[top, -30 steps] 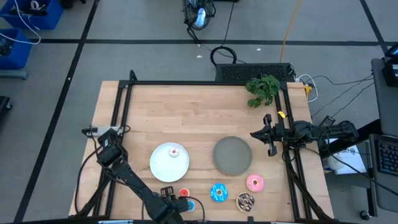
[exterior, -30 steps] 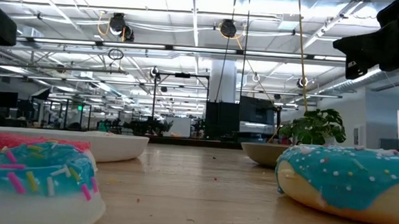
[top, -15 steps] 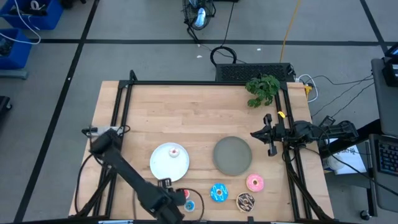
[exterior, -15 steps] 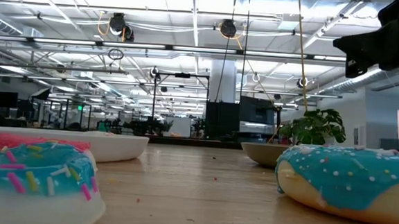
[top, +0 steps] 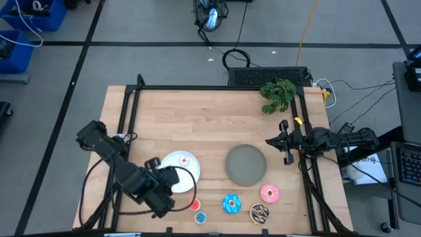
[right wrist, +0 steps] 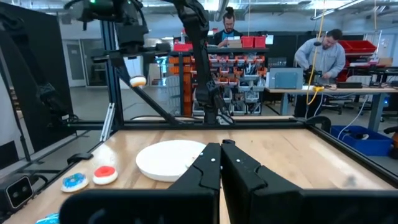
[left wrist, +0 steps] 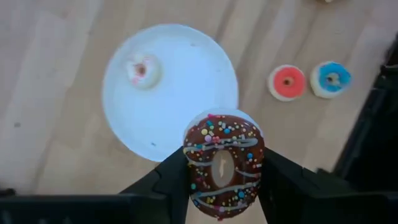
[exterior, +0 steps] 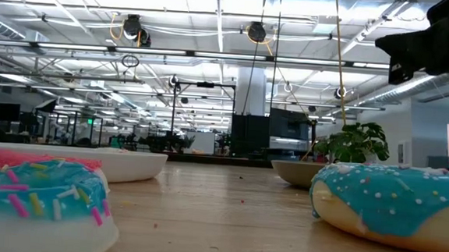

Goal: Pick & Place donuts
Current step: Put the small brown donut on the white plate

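Note:
My left gripper [left wrist: 222,186] is shut on the tiny brown sprinkled donut [left wrist: 222,163], above the near-left edge of the white plate [top: 185,172]. On that plate lies the tiny whitish-pink donut [top: 185,160]. The tiny red donut [top: 195,205] and the tiny blue donut [top: 200,217] lie flat on the table near its near edge. So do the larger blue donut [top: 231,203], the pink donut [top: 269,193] and the brown sprinkled donut [top: 260,212]. My right gripper [right wrist: 221,163] is shut and waits by the table's right edge [top: 284,150]. My left gripper pinches the tiny brown donut by two opposite sides of its rim [left wrist: 189,167], one finger [left wrist: 165,183] on each side. The fingers come from above. The donut is lifted clear over the plate, its sprinkled face and hole turned toward the wrist camera.
The grey plate [top: 246,164] lies right of the white plate. A green plant [top: 277,94] stands at the far right corner. A black frame [top: 125,118] runs along the table's edges. Bare wood covers the far half. People work at benches beyond the table [right wrist: 323,56].
My left gripper has risen from beside the tiny red and blue donuts at the near edge. It has moved toward the far and left side, to above the white plate's edge, carrying the tiny brown donut. The right arm has kept still.

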Controlling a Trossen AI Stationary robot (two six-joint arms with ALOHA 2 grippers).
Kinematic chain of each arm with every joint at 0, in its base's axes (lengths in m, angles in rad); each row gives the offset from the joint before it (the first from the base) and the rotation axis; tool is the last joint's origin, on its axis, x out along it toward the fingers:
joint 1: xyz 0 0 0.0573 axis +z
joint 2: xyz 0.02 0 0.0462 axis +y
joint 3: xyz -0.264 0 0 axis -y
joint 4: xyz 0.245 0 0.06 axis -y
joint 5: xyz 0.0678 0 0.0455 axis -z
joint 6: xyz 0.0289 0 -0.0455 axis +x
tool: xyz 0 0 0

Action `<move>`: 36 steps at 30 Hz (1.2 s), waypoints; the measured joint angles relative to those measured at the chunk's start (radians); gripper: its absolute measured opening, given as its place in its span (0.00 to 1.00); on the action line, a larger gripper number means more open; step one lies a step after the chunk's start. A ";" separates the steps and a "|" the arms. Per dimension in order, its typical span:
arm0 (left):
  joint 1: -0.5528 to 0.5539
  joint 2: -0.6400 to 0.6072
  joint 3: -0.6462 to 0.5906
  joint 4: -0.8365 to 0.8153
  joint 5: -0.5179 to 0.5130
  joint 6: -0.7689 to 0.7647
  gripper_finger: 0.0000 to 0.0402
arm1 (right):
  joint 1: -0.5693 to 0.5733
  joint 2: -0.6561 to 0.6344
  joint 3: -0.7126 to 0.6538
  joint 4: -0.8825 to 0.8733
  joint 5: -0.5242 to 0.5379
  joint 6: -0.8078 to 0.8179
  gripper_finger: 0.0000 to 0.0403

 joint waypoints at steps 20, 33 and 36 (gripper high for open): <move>0.133 0.000 -0.174 -0.002 0.088 0.171 0.39 | 0.000 0.000 0.000 0.031 0.000 0.000 0.00; 0.287 0.001 -0.525 0.447 0.141 0.485 0.39 | 0.000 0.000 0.000 0.033 0.000 0.000 0.00; 0.301 0.001 -0.583 0.495 0.163 0.489 0.39 | 0.000 0.000 0.000 0.033 0.000 0.000 0.00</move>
